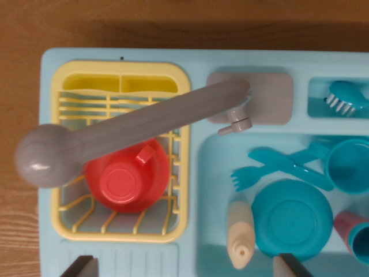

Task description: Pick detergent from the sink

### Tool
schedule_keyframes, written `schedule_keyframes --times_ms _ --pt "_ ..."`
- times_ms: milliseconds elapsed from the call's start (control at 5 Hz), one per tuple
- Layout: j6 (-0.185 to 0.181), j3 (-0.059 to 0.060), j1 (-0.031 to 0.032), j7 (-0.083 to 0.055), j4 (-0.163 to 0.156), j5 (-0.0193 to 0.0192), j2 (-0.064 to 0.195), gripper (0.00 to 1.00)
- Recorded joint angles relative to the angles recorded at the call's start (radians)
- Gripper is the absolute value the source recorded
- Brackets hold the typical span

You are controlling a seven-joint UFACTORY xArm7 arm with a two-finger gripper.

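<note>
You are looking straight down on a pale blue toy sink unit (115, 257) resting on a wooden table (17, 115). The gripper (185, 266) shows only as two dark fingertips (79, 266) at the lower edge, set wide apart and released, grasping nothing. The detergent (240, 234), a cream bottle, stands in the sink basin (214, 173) just inside the fingertip on the wrist view's right, its nozzle pointing up. Touching its right side in the wrist view is an upturned teal bowl (292, 218). Beyond the bowl lie a teal fork (271, 171) crossed with another teal utensil (291, 167), and a teal cup (347, 165). Above the other fingertip stands a yellow drying rack (179, 190) holding an upturned red cup (127, 182). A grey faucet (132, 130) swings over the rack. A teal brush (346, 99) sits in the far corner compartment.
</note>
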Motion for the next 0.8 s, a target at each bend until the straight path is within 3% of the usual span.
schedule_keyframes --times_ms 200,400,600,800 --pt "0.0 0.0 0.0 0.0 0.0 0.0 0.0 0.0" --pt "-0.034 -0.003 -0.0026 -0.011 -0.033 0.0011 0.002 0.0" --pt "-0.034 -0.003 -0.0026 -0.011 -0.033 0.0011 0.002 0.0" --pt "-0.072 -0.007 -0.0055 -0.024 -0.069 0.0023 0.004 0.0"
